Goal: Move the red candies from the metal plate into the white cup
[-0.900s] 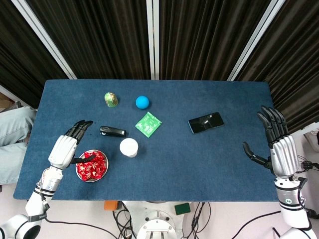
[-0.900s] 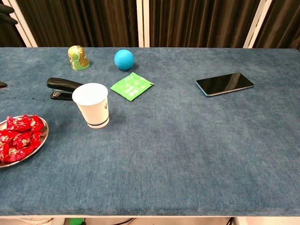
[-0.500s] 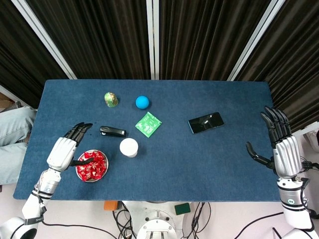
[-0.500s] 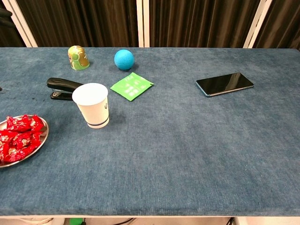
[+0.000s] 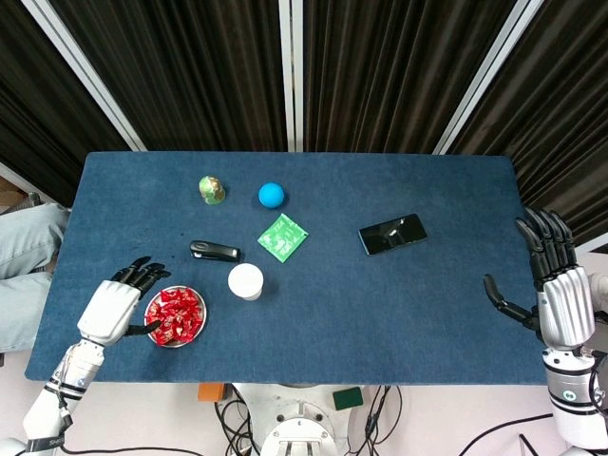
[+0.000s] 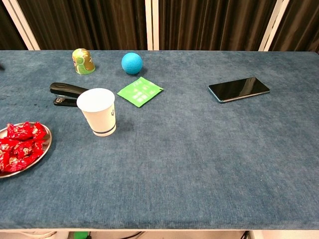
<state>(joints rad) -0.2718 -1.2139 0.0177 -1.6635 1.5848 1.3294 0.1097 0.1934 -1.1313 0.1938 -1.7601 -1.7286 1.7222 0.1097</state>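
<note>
A round metal plate (image 5: 195, 330) (image 6: 44, 149) near the table's front left edge carries several red wrapped candies (image 5: 175, 314) (image 6: 20, 146). The white cup (image 5: 245, 281) (image 6: 98, 111) stands upright just right of the plate. My left hand (image 5: 116, 302) sits at the plate's left side, fingers spread and nothing in it; its thumb tip lies at the plate's rim. My right hand (image 5: 557, 286) hovers beyond the table's right edge, fingers apart, empty. Neither hand shows in the chest view.
A black stapler (image 5: 214, 251) (image 6: 67, 93) lies behind the cup. A green card (image 5: 283, 237) (image 6: 140, 91), a blue ball (image 5: 272, 195) (image 6: 132, 62) and a small green-gold figure (image 5: 211, 189) (image 6: 83, 60) sit further back. A black phone (image 5: 392, 234) (image 6: 239, 88) lies right of centre.
My left hand has drawn back toward the front left corner, down beside the plate. My right hand has barely moved.
</note>
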